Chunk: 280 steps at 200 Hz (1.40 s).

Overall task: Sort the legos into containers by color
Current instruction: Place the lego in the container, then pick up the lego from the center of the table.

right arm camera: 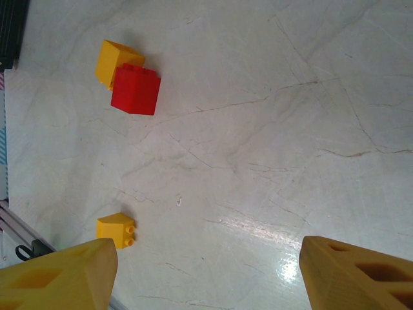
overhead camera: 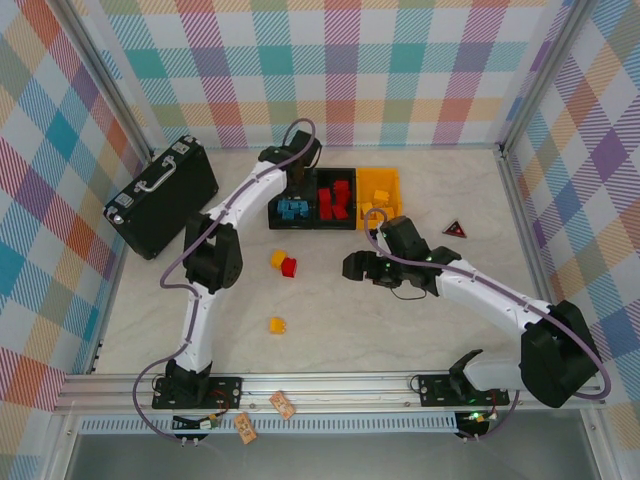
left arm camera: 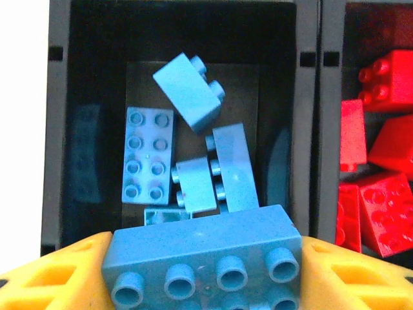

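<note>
Left pincer [left arm camera: 205, 274] is roughly half closed, its yellow-orange fingers [left arm camera: 58, 278] clamped on the two ends of a long blue studded plastic brick [left arm camera: 200, 245]. It hangs right over the black rectangular plastic bin [left arm camera: 64, 129], where other blue bricks [left arm camera: 150, 155] lie loose. Next door, the second black bin [left arm camera: 328, 129] holds the red bricks [left arm camera: 387, 206], and the yellow-orange bin [overhead camera: 380, 185] ends the row.

Over to the right pincer [right arm camera: 206, 261]: jaws wide apart, nothing between them, poised above bare table [right arm camera: 271, 129]. Below it a square red brick [right arm camera: 135, 90] sits touching a yellow square brick [right arm camera: 116, 59], and a small yellow brick [right arm camera: 116, 231] lies well apart from that pair.

These bricks look light, hard and rigid, so they won't give under a squeeze, but the glossy flat sides could be slick. My bet is to pinch across two opposite flat walls, never on the studs. The touching pair needs a finger slipped in without nudging its neighbour.

Hard to read: the held brick's lower edge is cut off by the frame, and where the pads actually meet it is hidden. From above, yellow pieces blur into the yellow-orange bin's walls, so I can't count them.
</note>
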Each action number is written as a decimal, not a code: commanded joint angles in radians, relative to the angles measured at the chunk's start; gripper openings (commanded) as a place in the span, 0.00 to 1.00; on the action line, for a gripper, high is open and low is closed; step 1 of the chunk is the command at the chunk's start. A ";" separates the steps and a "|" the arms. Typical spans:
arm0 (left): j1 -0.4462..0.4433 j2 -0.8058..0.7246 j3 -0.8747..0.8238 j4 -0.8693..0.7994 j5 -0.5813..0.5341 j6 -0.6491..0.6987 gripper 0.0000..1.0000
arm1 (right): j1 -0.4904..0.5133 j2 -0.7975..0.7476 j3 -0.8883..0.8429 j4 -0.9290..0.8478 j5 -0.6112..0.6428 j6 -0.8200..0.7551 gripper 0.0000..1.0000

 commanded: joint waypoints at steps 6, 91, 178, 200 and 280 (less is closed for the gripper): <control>0.020 0.058 0.094 -0.077 -0.014 0.020 0.54 | 0.007 -0.005 0.016 -0.016 0.014 -0.023 0.75; 0.022 0.101 0.147 -0.102 -0.078 0.017 0.65 | 0.006 -0.021 0.006 -0.027 0.023 -0.026 0.75; 0.013 0.008 0.122 -0.091 -0.029 0.020 0.77 | 0.006 -0.021 0.007 -0.024 0.012 -0.028 0.75; 0.012 0.006 0.121 -0.091 -0.040 0.026 0.81 | 0.006 -0.018 0.009 -0.025 0.010 -0.030 0.75; -0.030 -0.318 -0.286 0.062 0.034 -0.011 0.78 | 0.024 -0.031 0.020 -0.075 0.040 -0.073 0.75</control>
